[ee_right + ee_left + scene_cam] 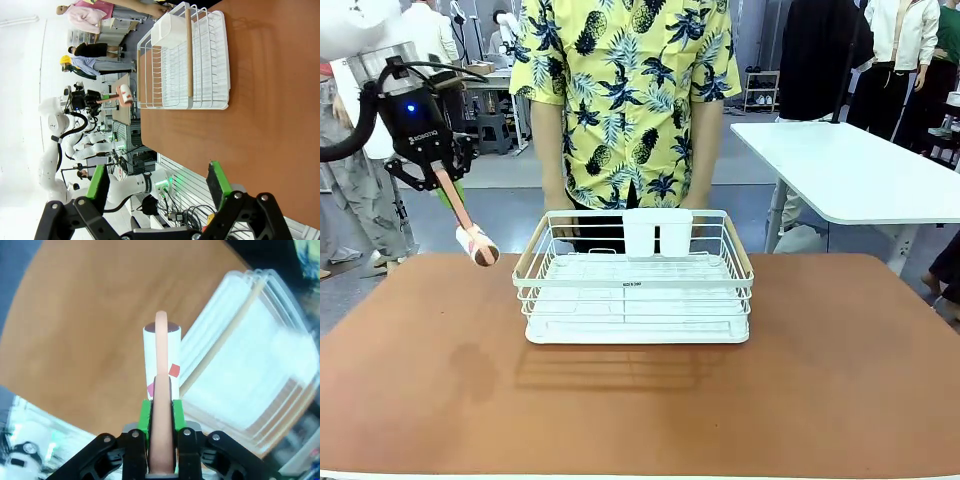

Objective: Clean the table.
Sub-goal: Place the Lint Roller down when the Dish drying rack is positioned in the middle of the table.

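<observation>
The large rectangular table (820, 380) with its matte reddish-brown top and thin pale edge spreads across the lower part of the front view, and a white wire dish rack (635, 280) with pale wooden side rails stands on it near the far middle. A white plastic cutlery cup (657, 232) hangs at the rack's far wall. Behind the rack a person in a yellow shirt printed with pineapples and dark leaves (625, 90) stands at the far edge of the table. The left gripper (442, 175), black with green pads, hangs above the table's far left corner, well left of the rack, its fingers closed tight on the pale peach handle of a lint roller (470, 232); the roller's white sticky drum with small red marks points down and toward the rack, and it appears to be just above the tabletop rather than on it. In the left wrist view the handle runs straight up between the green pads (144, 415), with the drum end over the brown surface beside the rack's blurred rim. The right gripper (157, 185) shows in its own wrist view with its fingers spread wide apart and nothing between them, over the table's edge, with the rack farther off.
</observation>
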`<state>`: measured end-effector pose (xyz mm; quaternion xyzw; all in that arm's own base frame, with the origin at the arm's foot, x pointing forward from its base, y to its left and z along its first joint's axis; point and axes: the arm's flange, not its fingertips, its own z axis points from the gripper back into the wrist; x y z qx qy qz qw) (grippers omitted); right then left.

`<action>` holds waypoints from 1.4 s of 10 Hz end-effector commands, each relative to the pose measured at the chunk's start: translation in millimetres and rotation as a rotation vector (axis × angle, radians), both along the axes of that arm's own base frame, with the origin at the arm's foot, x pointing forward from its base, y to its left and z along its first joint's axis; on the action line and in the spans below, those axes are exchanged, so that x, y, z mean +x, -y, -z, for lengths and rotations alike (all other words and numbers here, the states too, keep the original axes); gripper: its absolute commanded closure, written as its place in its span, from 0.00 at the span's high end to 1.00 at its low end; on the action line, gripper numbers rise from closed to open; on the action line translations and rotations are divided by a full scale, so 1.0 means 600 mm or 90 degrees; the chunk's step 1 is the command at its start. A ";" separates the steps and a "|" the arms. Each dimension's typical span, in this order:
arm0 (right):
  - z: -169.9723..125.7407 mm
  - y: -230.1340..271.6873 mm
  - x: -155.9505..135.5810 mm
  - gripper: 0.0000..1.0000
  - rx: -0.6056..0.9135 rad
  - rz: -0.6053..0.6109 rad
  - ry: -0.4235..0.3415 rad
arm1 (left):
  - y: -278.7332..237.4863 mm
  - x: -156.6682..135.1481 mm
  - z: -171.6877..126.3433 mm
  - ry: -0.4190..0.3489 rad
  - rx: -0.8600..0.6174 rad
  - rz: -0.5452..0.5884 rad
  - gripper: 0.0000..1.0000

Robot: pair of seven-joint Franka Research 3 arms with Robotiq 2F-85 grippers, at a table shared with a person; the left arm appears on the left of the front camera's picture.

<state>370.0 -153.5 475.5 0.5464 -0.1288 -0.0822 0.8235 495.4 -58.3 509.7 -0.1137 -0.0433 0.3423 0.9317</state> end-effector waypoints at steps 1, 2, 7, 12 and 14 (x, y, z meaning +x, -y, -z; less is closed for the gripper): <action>-0.004 0.001 -0.003 1.00 0.002 -0.004 0.008 | 0.012 -0.002 0.024 0.060 0.016 -0.203 0.21; -0.004 0.001 -0.003 1.00 0.002 -0.004 0.008 | 0.014 0.013 0.033 0.034 -0.041 -0.332 0.21; -0.004 0.001 -0.003 1.00 0.002 -0.004 0.008 | -0.006 0.071 0.075 0.135 -0.029 -0.580 0.21; -0.004 0.001 -0.003 1.00 0.002 -0.004 0.008 | -0.055 0.068 0.190 0.159 -0.127 -0.483 0.21; -0.004 0.001 -0.003 1.00 0.002 -0.004 0.008 | -0.053 0.057 0.228 0.175 -0.123 -0.478 0.21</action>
